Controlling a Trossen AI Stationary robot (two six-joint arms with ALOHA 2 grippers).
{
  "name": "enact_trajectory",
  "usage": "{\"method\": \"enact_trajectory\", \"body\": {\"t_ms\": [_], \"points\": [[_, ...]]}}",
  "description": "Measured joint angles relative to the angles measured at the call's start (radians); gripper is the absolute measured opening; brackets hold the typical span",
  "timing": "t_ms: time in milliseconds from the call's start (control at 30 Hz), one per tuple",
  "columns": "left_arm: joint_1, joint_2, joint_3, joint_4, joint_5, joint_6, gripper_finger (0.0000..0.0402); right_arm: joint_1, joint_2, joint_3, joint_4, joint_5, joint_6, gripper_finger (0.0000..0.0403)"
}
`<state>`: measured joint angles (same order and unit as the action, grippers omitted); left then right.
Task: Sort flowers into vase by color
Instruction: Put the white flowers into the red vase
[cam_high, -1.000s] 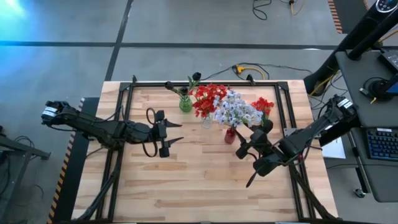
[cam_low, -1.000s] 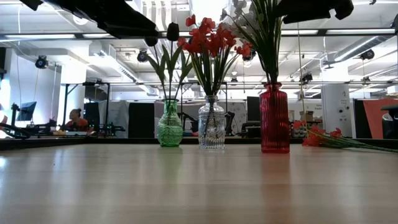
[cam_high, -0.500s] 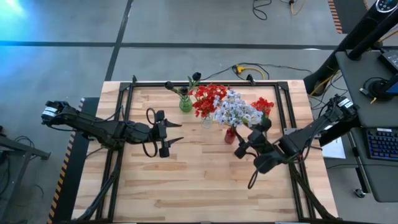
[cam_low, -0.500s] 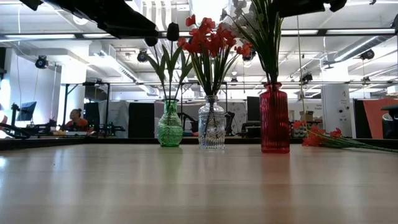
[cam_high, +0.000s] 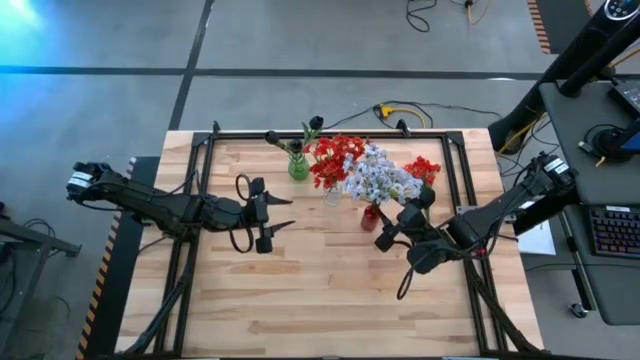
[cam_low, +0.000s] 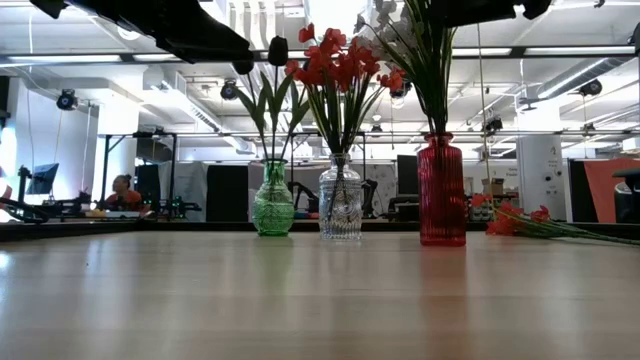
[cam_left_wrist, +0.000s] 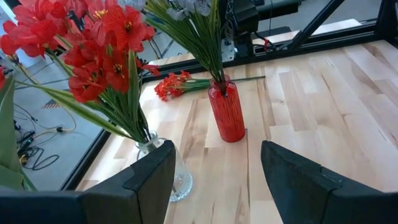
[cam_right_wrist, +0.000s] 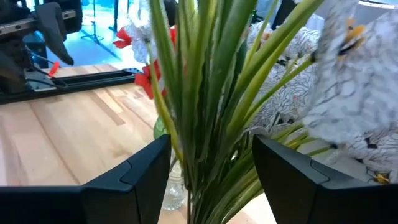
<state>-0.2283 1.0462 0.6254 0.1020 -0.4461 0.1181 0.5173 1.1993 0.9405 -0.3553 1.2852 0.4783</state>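
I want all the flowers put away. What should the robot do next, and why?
Probably move the right gripper, open beside the red vase, back toward the loose red flowers lying on the table; they are the only ones not in a vase.

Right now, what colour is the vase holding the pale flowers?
Red, ribbed glass: the vase shows best in the low view, with the pale flowers above it.

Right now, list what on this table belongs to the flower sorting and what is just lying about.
Job:
green vase with dark buds
clear vase with red flowers
red vase with pale flowers
loose red spray

Lying about:
nothing
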Motion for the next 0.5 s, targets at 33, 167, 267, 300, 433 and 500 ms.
{"method": "enact_trajectory", "body": {"t_ms": [33, 167, 267, 300, 433, 500], "points": [[0.0, 0.0, 0.0, 0.0, 0.0, 0.0, 0.022, 0.0, -0.001, 0.0, 0.001, 0.002, 0.0, 0.0214], [0.0, 0.0, 0.0, 0.0, -0.001, 0.0, 0.0219, 0.0, -0.001, 0.002, 0.003, 0.024, -0.001, 0.0192], [0.0, 0.0, 0.0, 0.0, -0.015, 0.0, 0.022, -0.001, -0.001, 0.004, 0.002, 0.025, -0.004, 0.0166], [0.0, 0.0, 0.0, 0.0, -0.016, 0.0, 0.022, -0.001, -0.001, 0.004, 0.003, 0.025, -0.005, 0.0157], [0.0, 0.0, 0.0, 0.0, -0.016, 0.0, 0.0219, -0.001, -0.001, 0.004, 0.002, 0.024, -0.007, 0.012], [0.0, 0.0, 0.0, 0.0, -0.016, 0.0, 0.0219, -0.001, -0.001, 0.004, 0.002, 0.024, -0.008, 0.0103]]}}
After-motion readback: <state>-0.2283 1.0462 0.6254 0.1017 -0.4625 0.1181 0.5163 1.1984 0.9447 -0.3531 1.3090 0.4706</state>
